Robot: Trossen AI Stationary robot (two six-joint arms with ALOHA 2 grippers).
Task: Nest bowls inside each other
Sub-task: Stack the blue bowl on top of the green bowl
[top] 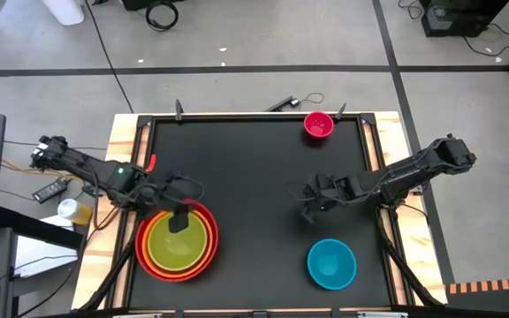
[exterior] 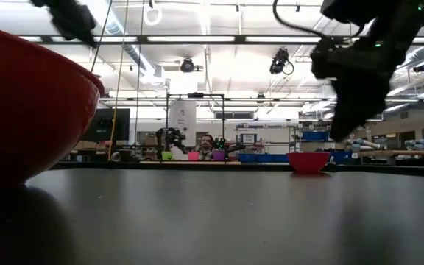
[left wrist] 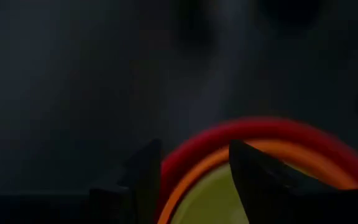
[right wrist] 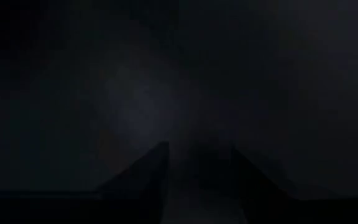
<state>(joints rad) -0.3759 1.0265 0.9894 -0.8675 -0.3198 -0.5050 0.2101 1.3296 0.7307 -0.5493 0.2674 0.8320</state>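
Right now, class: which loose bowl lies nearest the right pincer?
The blue bowl, just below the right pincer in the high view. The pink bowl sits farther away, at the table's far edge.

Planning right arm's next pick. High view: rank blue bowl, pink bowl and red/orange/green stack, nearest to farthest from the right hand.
From the right hand, mid-table on the right half:
1. Blue bowl, near edge, right side.
2. Pink bowl, far edge, right side; only a little farther than the blue one.
3. Nested stack, left side, under the left hand.
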